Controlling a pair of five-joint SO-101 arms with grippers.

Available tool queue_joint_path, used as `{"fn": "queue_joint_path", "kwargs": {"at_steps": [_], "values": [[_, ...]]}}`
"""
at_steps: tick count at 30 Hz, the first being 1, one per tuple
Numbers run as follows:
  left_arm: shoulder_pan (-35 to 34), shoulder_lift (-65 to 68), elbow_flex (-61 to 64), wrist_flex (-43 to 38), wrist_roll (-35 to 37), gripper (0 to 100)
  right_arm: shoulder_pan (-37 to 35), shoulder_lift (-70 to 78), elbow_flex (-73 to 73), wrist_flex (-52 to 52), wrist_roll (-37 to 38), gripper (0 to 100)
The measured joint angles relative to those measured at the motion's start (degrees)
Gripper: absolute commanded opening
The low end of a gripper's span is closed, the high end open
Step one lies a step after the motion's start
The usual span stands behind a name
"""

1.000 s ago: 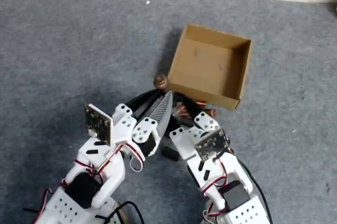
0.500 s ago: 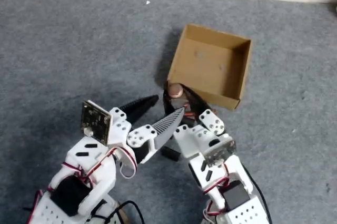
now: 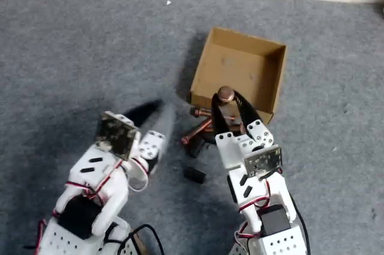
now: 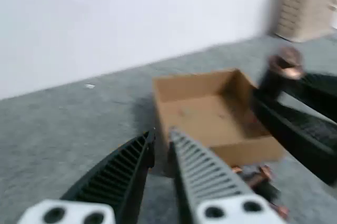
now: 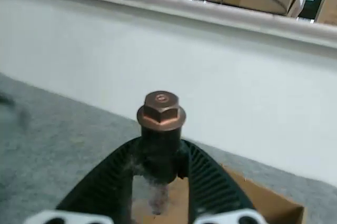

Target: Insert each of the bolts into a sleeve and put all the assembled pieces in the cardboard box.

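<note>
Soft even light; faint shadow on carpet beside the cardboard box

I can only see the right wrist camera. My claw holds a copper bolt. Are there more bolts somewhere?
Observer: Yes, loose copper bolts lie on the carpet beside the cardboard box's near wall.
Operator: Where's the other claw?
Observer: The left gripper hovers over the carpet short of the box, fingers slightly apart, holding nothing.
Operator: Any sleeves left?
Observer: A small black piece, maybe a sleeve, lies on the carpet near those bolts.
</note>
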Motion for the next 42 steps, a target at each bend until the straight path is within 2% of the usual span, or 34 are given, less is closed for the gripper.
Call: {"fn": "queue_joint_path", "kwargs": {"at_steps": [6,12,17,24,27,34,42], "values": [[-8.7,0.6,0.2,-0.8,-0.4,1,0.2,0.0,0.0,2.5,0.0,0.5],[-17.1,0.6,8.3,-1.0,-0.4,1,0.2,0.0,0.0,7.0,0.0,0.5],[-19.6,0.7,18.5,-4.2,-0.5,1,0.2,0.0,0.0,15.4,0.0,0.5],[-21.5,0.7,24.2,-10.0,-1.5,1,0.2,2.5,-5.9,27.5,0.0,0.5],[-21.5,0.7,25.1,-11.1,-4.2,1,0.3,9.5,-12.0,28.3,0.0,0.5],[-21.5,0.7,25.1,-11.4,-5.1,1,4.0,37.0,-29.6,28.0,1.8,0.5],[-21.5,0.7,25.1,-11.4,-5.1,1,10.2,66.3,-44.8,15.2,1.8,0.5]]}}
